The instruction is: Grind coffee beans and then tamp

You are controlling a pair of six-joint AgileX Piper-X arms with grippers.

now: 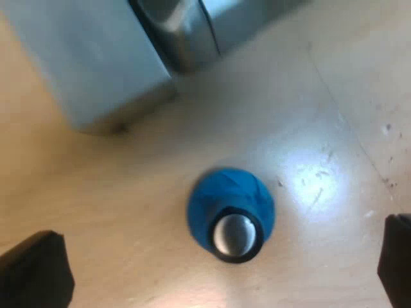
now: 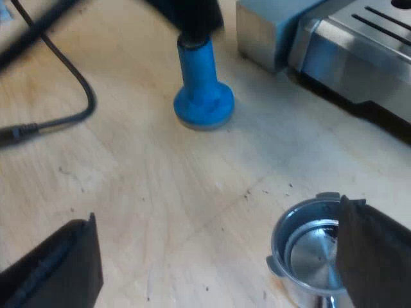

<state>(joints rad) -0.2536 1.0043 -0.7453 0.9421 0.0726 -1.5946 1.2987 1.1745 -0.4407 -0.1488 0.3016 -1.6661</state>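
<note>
In the left wrist view, the left gripper (image 1: 221, 250) hangs with its two black fingers (image 1: 32, 273) spread wide and holding nothing. Straight below it, centred between them, stands the one tamper (image 1: 231, 208), a blue plastic cone with a silver cap set in a black ring. That centring reads as a line-up for a grasp from above. Beyond the fingertips, a corner of the brushed-metal espresso machine (image 1: 96, 58) rests on the pale wooden table (image 1: 334, 128). In the right wrist view, the right gripper (image 2: 215, 218) is likewise spread and empty, its two fingers (image 2: 54, 273) low over the table. Just beside one finger, and partly hidden behind it, lies the single round metal holder (image 2: 305, 247). Its mouth is up and shows bare shiny metal, so I judge there are no grounds in it yet and grinding comes first. Whether that finger touches its rim I cannot tell. Farther ahead of this gripper the same tamper stands upright on its broad foot near the machine's base, with a dark shape, likely the left arm, right over its top. Counted: one tamper, one holder, one machine, two fingers a side.
</note>
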